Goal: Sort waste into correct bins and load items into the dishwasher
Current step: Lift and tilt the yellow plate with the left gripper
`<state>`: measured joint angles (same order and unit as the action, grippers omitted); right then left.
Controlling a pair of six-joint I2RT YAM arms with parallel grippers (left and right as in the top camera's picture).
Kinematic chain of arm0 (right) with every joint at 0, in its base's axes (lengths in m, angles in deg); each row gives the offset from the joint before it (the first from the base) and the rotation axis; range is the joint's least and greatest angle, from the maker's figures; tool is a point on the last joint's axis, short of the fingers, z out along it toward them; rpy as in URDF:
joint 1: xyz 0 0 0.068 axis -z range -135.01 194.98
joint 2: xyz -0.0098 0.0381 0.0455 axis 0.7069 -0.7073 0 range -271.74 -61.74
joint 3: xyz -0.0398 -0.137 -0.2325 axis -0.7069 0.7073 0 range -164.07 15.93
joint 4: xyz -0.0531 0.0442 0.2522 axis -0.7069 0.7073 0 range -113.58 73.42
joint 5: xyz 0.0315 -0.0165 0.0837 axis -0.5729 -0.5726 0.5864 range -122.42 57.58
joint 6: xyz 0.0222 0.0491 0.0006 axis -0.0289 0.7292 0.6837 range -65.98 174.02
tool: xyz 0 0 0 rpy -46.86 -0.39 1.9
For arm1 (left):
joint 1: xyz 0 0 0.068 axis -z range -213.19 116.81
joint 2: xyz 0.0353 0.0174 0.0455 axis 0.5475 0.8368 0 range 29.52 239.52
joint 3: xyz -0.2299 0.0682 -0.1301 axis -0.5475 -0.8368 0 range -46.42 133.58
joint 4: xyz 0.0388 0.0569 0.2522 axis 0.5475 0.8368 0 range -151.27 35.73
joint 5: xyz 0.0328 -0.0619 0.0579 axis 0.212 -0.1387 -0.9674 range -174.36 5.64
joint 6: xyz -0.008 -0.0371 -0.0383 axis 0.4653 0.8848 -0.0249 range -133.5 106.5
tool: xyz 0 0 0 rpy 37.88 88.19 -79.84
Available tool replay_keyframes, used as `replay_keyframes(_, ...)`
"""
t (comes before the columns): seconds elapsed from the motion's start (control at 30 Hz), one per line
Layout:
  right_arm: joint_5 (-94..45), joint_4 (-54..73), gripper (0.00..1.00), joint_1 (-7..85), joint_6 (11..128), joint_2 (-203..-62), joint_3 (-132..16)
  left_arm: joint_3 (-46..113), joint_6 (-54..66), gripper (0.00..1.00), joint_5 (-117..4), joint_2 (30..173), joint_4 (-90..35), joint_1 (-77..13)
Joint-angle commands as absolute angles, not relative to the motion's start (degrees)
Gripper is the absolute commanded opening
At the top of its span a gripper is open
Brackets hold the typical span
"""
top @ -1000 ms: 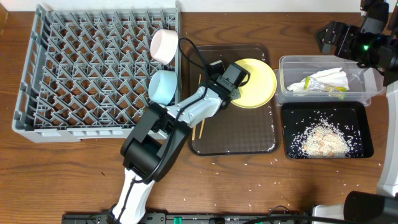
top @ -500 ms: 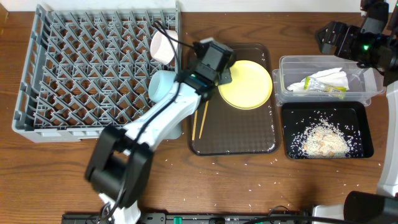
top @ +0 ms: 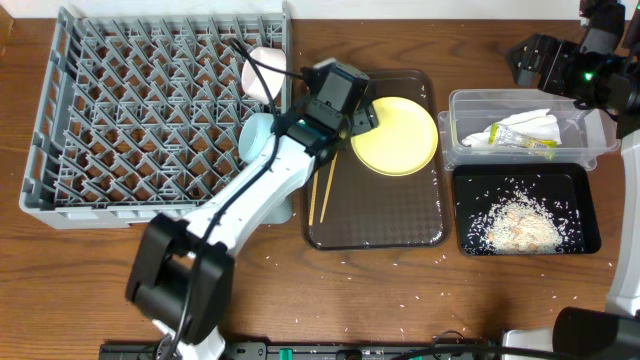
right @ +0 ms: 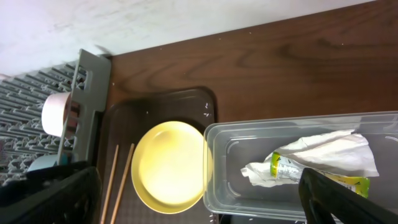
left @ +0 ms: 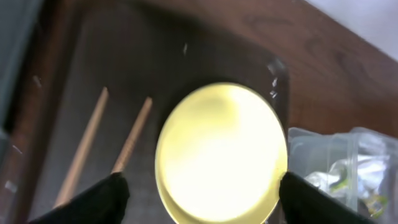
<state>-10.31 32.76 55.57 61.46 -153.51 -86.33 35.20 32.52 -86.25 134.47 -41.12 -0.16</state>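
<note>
Brown wooden counter [top: 500, 300] carries a dark brown flat serving tray [top: 380, 220]; the round yellow plate [top: 398, 135] lies on the tray's far half, thin wooden chopsticks [top: 322, 195] lie along the tray's left side, and the grey pegged dish rack [top: 150, 120] stands just left of the tray. Over the tray's far left corner the left pincer [left: 202, 199] hangs spread wide and empty by the plate's edge, while the right pincer [right: 199, 199], likewise released, hovers well to the tray's right. Loading the plate looks to be the step in hand: the next move likely calls for clenching on its rim and carrying it left off the tray into the rack.
</note>
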Motion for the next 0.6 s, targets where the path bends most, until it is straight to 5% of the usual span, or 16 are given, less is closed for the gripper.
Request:
replay_keyframes(0.0, -10.1, 32.8, 0.99, 55.9, 62.1, -153.1, -86.4, 34.3, 40.7, 0.83, -80.7, 139.8, -40.8, -0.4)
replay_keyframes(0.57, -10.1, 32.8, 0.99, 55.9, 62.1, -153.1, -86.4, 34.3, 45.6, 0.66, -76.6, 149.2, -43.3, -0.3)
